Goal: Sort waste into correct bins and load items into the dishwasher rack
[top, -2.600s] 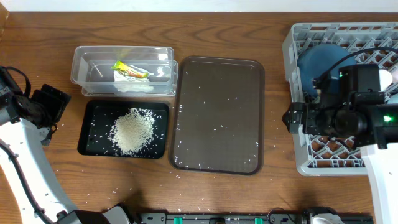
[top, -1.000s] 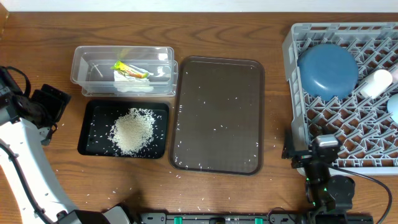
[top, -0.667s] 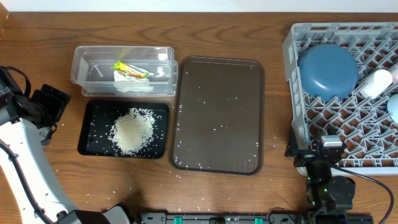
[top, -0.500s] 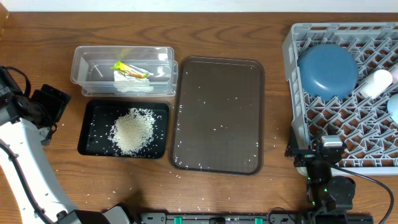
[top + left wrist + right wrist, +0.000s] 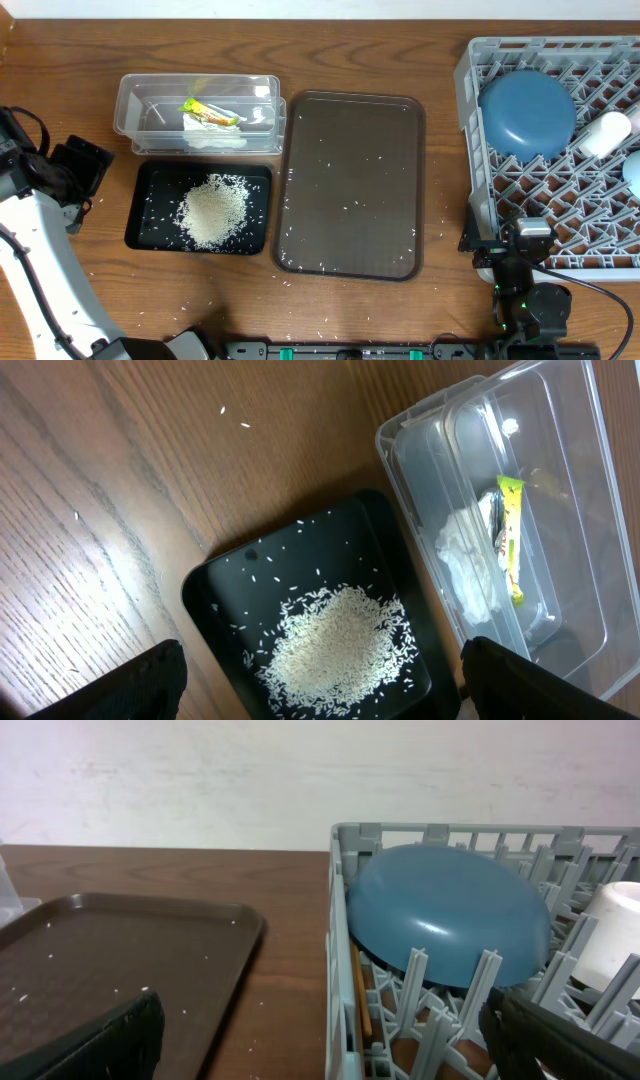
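Left jaws and right jaws wide, holding nothing. Left: rice heap (image 5: pixel 212 210) in black tray (image 5: pixel 148 228), wrapper (image 5: pixel 210 112) in clear tub (image 5: pixel 135 108). Right: blue dish (image 5: pixel 527 112) in grey rack (image 5: pixel 470 120).

brown tray (image 5: pixel 350 150) mid-table, flat | wood table (image 5: pixel 440 150) | white wall (image 5: pixel 300 770) at bk

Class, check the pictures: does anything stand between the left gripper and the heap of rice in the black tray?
Nothing visible does. The left gripper is open beside the black tray, with only bare table and the tray's low rim before the rice. The clear tub lies alongside the tray, off that line.
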`<state>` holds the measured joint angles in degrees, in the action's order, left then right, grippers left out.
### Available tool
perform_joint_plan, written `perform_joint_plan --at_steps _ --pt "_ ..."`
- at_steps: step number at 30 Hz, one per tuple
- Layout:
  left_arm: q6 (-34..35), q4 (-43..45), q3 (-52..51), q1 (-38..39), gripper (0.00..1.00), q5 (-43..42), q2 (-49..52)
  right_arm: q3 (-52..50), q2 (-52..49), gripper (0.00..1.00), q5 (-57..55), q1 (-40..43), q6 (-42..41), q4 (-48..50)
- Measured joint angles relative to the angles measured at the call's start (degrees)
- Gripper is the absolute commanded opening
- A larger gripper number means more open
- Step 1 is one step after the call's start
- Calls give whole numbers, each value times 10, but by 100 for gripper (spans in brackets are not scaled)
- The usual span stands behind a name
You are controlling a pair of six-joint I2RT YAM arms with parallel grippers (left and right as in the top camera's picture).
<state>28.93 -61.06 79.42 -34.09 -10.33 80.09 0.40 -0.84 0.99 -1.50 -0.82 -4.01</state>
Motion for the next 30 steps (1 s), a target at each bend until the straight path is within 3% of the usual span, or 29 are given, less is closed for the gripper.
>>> perform_joint_plan --at_steps 11,16,21,25,30 --pt "0 -3 0 0 91 0 0 0 0 99 0 0 0 0" --pt "-3 -49 0 0 91 0 0 0 0 99 0 0 0 0" --pt "-47 -65 -26 17 91 2 -2 0 0 99 0 0 0 0" --pt "-102 14 -123 64 91 2 -25 0 0 99 -4 0 0 0" --pt "-132 220 -296 144 91 1 -103 0 0 99 -5 0 0 0"
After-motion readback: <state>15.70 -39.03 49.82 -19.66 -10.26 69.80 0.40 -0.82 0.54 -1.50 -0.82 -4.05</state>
